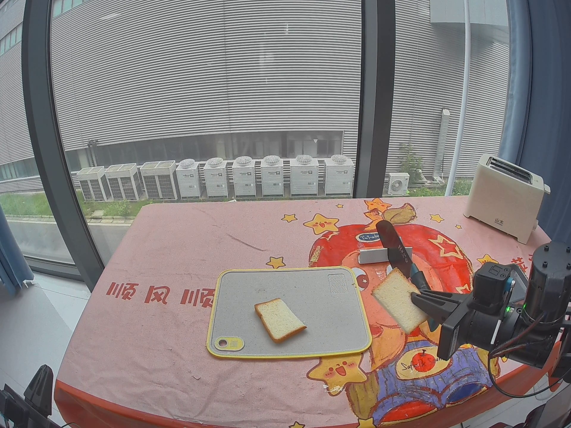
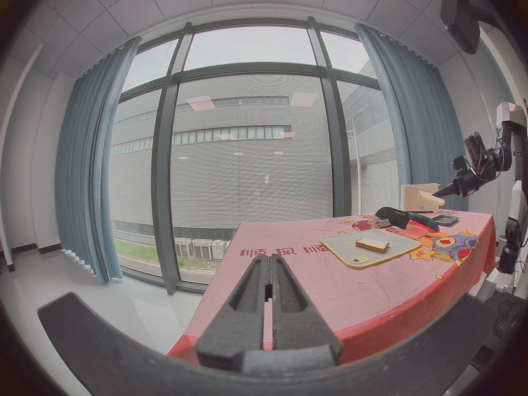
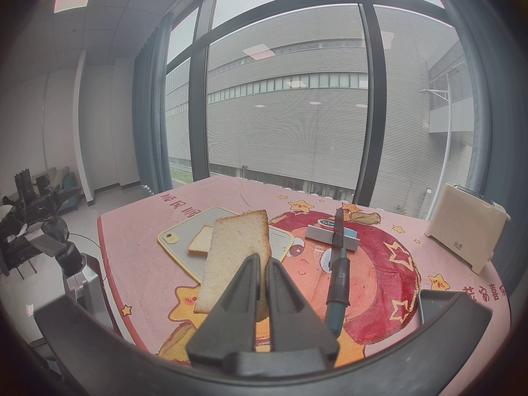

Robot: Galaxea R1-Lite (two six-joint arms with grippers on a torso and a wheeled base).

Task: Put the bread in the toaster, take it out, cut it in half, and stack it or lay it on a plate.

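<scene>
Bread slice: clamped by the middle of one side edge in the right gripper, held in the air and tilted, over the tabletop just right of the cutting board.

Step, as judged: carrying this slice to its next station. Cannot tell whether that is the toaster at the far right or the dark tray at the near right.

- Grip is on a small area of soft crumb, so move slowly and avoid jerks; a hard swing could tear the edge.
- For the toaster: turn the slice on edge, line it up with the slot, and lower before letting go.
- Route the slice clear of the knife, which leans on its rest just beyond the slice.

Right arm: reaches in from the near right edge, wrist roughly level, fingers pointing left towards the board.

Second slice lies flat on the board, well apart from the held one.

Left gripper: fingers closed together on nothing, parked low off the near left corner of the tabletop.
</scene>
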